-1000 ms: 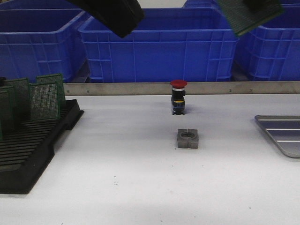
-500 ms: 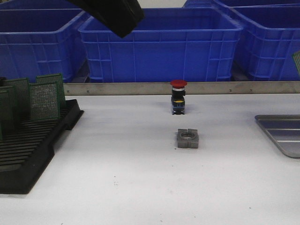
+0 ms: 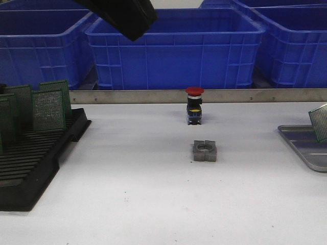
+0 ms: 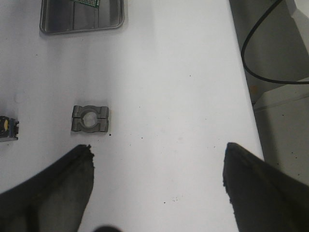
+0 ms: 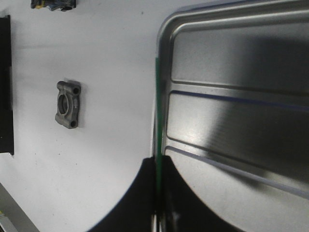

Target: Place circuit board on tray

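At the right edge of the white worktop (image 3: 153,194) sits a shallow silver-grey metal tray with a raised rim and a ridged floor (image 3: 301,148). A thin green circuit board with tiny holes (image 3: 320,122) hangs tilted over the tray. The right pincer (image 5: 158,193) pinches this board by its edge, with the dark fingers (image 5: 140,198) pressed on both sides of it. I cannot tell if the board touches the tray yet.

At the left edge is a black slotted plastic rack (image 3: 30,163) with more green boards (image 3: 48,109) standing up in it. Big blue plastic bins (image 3: 173,48) stand behind the far edge.

The left pincer (image 4: 157,183) is spread wide and holds nothing, high over the worktop.
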Tool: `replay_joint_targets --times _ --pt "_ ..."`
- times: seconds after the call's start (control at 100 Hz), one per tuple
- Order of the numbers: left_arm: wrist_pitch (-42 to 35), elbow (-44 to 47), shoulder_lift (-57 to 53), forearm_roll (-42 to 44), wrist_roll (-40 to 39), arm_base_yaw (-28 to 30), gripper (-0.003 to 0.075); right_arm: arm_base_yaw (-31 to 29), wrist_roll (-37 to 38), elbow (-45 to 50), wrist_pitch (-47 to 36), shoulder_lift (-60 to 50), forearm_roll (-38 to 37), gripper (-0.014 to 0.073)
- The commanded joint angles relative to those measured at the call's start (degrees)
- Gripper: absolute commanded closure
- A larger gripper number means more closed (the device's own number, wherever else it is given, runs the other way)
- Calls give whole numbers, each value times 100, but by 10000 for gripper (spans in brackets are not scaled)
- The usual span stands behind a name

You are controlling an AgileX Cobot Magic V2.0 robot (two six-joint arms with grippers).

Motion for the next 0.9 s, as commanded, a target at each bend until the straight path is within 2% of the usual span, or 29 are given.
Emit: replay_joint_targets --times 0.0,0.47,0.56,0.89 --pt "173 -139 -241 -337 -12 -56 195 -35 -21 -170 155 -187 317 662" --pt "184 -139 -241 -337 -12 -56 195 -35 167 -170 155 32 317 646" --pt "184 -139 -241 -337 -12 -56 195 -35 175 -170 155 32 317 584" --pt "184 -139 -241 -337 -12 -56 195 -35 230 -170 148 32 317 238"
